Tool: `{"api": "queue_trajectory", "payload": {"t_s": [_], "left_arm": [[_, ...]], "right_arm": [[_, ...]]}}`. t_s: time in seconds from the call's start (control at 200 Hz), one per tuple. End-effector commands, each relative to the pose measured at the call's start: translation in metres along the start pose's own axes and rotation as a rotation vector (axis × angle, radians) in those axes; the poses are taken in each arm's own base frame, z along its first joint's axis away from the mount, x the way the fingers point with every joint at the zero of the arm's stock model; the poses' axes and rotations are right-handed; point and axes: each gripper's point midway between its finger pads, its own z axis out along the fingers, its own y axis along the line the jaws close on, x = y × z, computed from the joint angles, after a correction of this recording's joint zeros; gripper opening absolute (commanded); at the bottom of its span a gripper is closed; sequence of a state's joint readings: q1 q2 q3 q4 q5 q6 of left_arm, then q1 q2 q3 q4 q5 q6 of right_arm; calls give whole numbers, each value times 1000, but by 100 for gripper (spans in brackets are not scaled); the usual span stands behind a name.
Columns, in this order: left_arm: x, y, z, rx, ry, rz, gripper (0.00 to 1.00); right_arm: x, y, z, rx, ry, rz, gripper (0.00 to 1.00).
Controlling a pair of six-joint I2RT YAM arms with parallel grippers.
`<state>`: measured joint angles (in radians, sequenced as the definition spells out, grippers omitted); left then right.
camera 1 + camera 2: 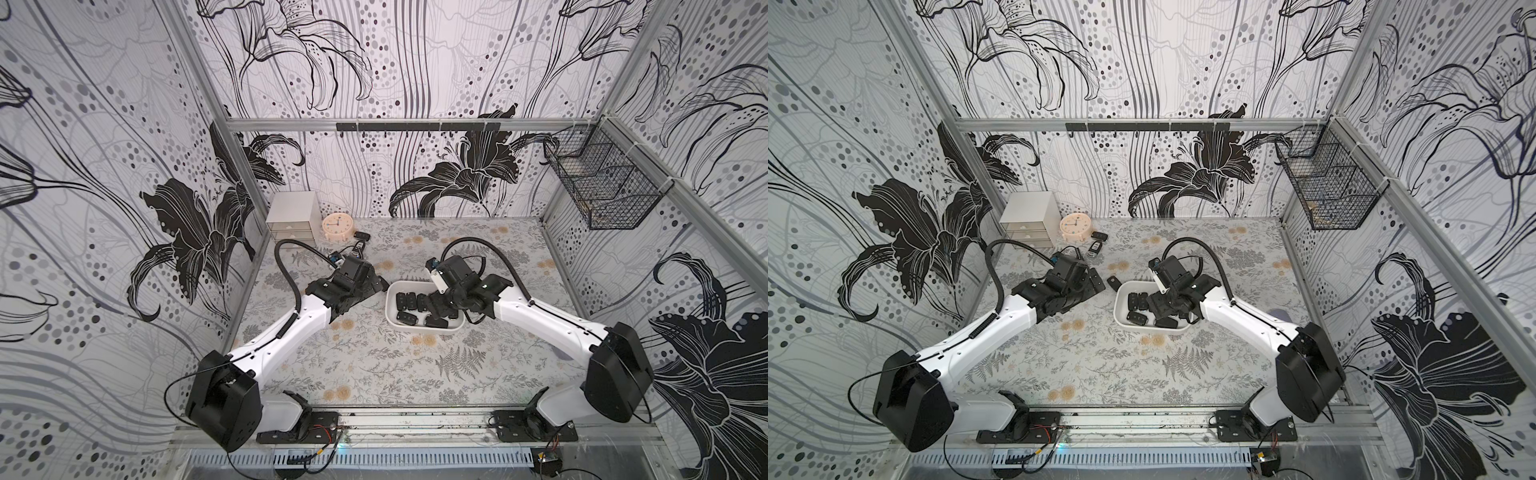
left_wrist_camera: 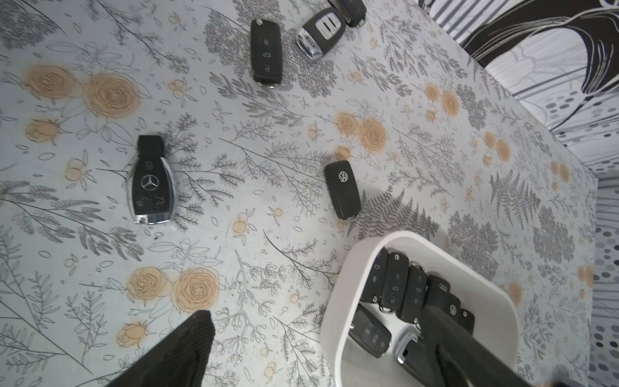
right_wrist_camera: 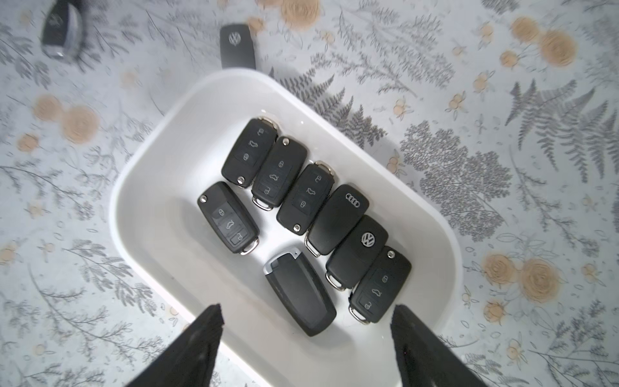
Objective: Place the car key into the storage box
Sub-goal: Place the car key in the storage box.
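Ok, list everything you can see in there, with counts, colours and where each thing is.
Storage box: one, white, mid-table, under the right arm.
Car keys in the box: eight, black, some silver-trimmed.
Car keys on the table: five in the left wrist view, black, two silver-trimmed, outside the box, toward the clock.
Drawer cabinet: one, white, far-left corner.
Clock: one, peach, beside the cabinet.
Wire basket: one, black, right wall.
Hook rail: one, black, back wall.
Table: one, grey-and-tan floral cover.
Left arm: one, white and black, jaws open over the loose keys.
Right arm: one, white and black, jaws open over the box.
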<state>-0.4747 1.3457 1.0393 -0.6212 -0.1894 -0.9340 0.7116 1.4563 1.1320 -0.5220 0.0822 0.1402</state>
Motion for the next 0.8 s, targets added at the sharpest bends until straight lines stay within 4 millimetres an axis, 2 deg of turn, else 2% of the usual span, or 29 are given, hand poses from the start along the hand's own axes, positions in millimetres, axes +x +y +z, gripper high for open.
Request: {"api": "queue_trajectory", "payload": {"t_s": [0.0, 0.035, 0.06, 0.085, 0.2, 0.356, 0.506, 0.661, 0.796], "left_arm": [[-20, 0, 0, -3, -27, 39, 99], [-24, 3, 2, -9, -27, 40, 99], [-26, 6, 4, -17, -28, 40, 99], [-28, 9, 6, -29, -27, 37, 99], [-34, 30, 17, -108, -10, 21, 99], [-35, 64, 33, -207, 35, -11, 92], [-36, 91, 49, -282, 69, -32, 83], [-30, 108, 71, -327, 124, -26, 75], [-22, 116, 92, -345, 182, -32, 68]], "right_arm": [[-9, 3, -18, -24, -74, 136, 87], [-11, 2, -23, -29, -92, 160, 89], [-11, 2, -26, -33, -103, 178, 98], [-13, 2, -29, -37, -117, 195, 100], [-14, 2, -38, -55, -153, 257, 100], [-15, 5, -44, -91, -193, 324, 100], [-19, 10, -40, -113, -193, 320, 100], [-31, 17, -34, -143, -199, 311, 100], [-39, 23, -27, -169, -193, 307, 100]]}}
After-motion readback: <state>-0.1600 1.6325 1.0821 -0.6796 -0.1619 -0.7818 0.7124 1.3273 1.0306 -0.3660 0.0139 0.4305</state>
